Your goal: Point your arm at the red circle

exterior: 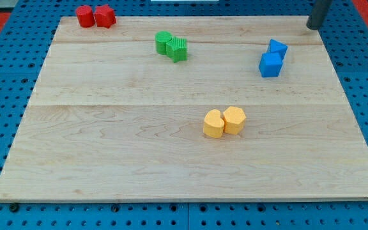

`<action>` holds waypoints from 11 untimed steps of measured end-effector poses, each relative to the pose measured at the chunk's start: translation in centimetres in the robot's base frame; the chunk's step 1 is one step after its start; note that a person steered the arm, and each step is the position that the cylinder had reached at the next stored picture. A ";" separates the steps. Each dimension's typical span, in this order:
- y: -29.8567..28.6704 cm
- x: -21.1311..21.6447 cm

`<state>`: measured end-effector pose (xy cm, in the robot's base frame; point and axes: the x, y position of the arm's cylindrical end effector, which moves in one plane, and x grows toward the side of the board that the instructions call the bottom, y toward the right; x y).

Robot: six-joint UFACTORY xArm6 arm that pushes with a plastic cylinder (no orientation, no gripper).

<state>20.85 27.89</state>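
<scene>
Red circle [85, 16] far left of my tip [312, 27]

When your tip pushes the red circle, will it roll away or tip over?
Probably neither: the red circle looks like a short cylinder standing on its flat end, so it should slide. It touches the other red block, which may move too. My tip is far off, at the view's right.

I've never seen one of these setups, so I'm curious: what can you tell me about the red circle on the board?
The red circle is a short, round, solid red block with a smooth, plastic-like look. It stands flat on the wooden board at the view's top left corner, close to the edge. Its right side touches, or nearly touches, another red block of more angular shape. My tip is far off, at the view's top right.
</scene>
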 end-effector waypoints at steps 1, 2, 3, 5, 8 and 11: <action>-1.2 -1.7; -3.2 -1.7; -12.3 -1.3; -28.8 0.7; -58.4 3.5; -58.0 -1.7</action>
